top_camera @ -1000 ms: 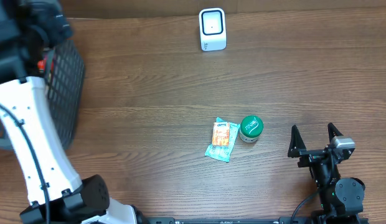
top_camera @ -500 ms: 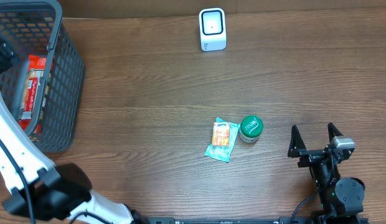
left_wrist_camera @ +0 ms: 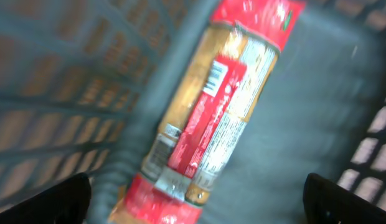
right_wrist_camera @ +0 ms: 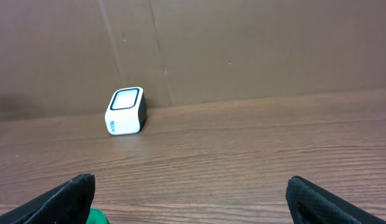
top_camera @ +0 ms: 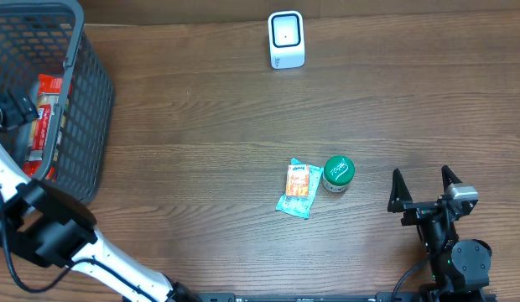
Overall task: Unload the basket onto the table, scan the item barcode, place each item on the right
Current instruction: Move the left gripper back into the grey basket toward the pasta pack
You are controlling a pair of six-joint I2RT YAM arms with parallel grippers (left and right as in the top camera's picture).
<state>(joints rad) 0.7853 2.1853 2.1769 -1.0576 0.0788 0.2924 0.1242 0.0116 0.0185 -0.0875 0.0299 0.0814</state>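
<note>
Now L gripper [left_wrist_camera: 208, 199] wide over red pkt [left_wrist_camera: 211, 106], R gripper [top_camera: 423, 178] wide

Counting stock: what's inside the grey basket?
One red-and-gold packet lies on the basket floor. The left arm covers the basket's left part, so anything under it is hidden.

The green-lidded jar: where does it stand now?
In the overhead view the green-lidded jar stands right of centre, close beside the orange snack packet, between it and the right gripper.
</note>
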